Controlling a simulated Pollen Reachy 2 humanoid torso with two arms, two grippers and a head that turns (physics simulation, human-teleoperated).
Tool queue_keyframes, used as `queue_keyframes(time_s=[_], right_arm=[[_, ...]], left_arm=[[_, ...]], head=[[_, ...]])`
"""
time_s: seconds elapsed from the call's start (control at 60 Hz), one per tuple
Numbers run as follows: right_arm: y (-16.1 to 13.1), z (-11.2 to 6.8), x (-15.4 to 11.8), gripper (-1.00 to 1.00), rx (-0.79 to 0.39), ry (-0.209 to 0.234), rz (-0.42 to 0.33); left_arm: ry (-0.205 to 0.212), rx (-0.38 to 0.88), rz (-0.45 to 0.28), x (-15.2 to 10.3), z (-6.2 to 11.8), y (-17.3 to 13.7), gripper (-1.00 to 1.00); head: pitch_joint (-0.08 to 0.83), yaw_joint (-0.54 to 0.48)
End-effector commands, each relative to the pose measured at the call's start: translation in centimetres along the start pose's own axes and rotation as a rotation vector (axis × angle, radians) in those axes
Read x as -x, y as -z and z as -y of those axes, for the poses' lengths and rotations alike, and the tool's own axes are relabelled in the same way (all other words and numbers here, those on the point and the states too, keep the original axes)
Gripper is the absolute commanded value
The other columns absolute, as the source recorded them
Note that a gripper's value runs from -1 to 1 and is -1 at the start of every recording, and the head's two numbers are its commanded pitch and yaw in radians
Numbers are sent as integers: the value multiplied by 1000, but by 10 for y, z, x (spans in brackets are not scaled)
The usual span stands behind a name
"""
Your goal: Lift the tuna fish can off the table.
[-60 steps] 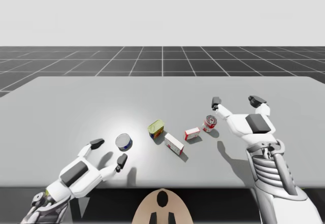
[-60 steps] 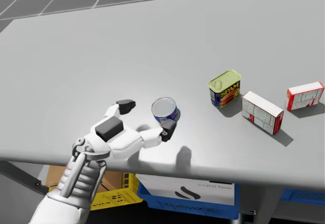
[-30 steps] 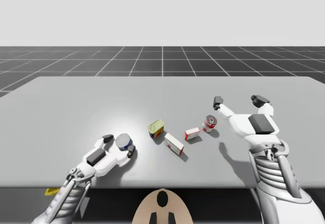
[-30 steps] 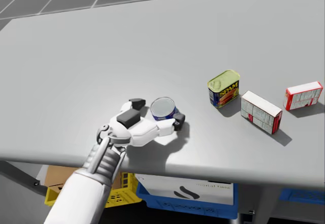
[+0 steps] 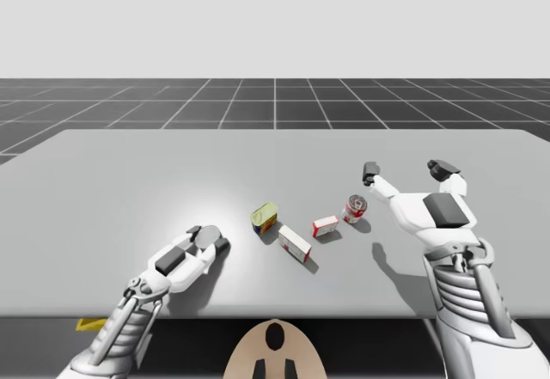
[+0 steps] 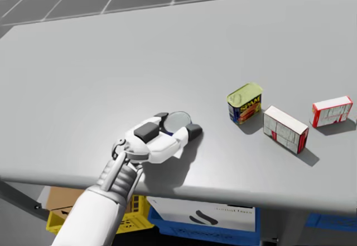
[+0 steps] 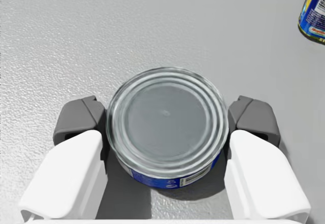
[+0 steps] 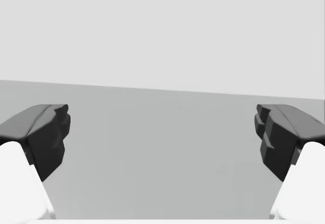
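Two arms: left arm [image 5: 137, 300] stretched low, jaws clamped on tuna can [image 7: 167, 118]; right arm [image 5: 457, 286] raised, jaws apart

**Head view, lower centre:** the side wall of the tuna fish can [image 6: 180, 119] is masked by the left claw [image 6: 177, 123]. Only the lid is exposed, and its near rim is covered.

**High view, lower left:** the can shows as most of a round lid between that claw's fingers.

**Left wrist view:** a blue-and-yellow tin [image 7: 314, 9], ahead of the claw and off to one side, is cut by the frame edge.

**Right wrist view:** both fingers [image 8: 43, 132] of the right claw [image 8: 163, 135] are cut off at the frame edges.

**Head view, bottom:** a yellow crate [image 6: 58, 218] and a blue crate [image 6: 212, 235] sit below the surface [image 6: 111, 62], largely hidden by its edge. Their contents cannot be determined.
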Motion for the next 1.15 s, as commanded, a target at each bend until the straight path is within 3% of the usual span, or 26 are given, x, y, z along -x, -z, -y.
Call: queue_keyframes(time_s=[0.017,0.317,0.483,0.567,0.683,0.917,0.933,0.95,1.05,1.15], right_arm=[[-1,0,0,-1000,0,-1,1],[-1,0,0,-1000,2,-2,1],[-1,1,0,-1000,1,-5,1],[-1,1,0,-1000,0,-4,1],[0,1,0,-1000,-1,-5,2],[3,3,0,-1000,34,-3,6],[3,3,0,-1000,33,11,-9],[4,2,0,-1000,43,69,-5],[8,3,1,-1000,43,91,-5],[9,5,2,-1000,45,99,4]], left_arm=[[-2,-3,-36,10,2,1,968],[9,-11,-23,11,5,-3,977],[4,-5,-10,2,6,-9,1000],[-20,9,-12,-10,8,-19,1000],[-14,4,26,-32,7,-34,997],[30,-30,182,-99,1,-75,1000],[32,-33,190,-102,1,-77,1000],[38,-43,216,-112,0,-84,1000],[47,-78,288,-138,0,-101,1000],[51,-113,420,-173,1,-129,1000]], head=[[672,297],[415,318],[382,326],[374,327],[371,328],[358,328],[357,327],[356,327],[348,326],[345,322]])
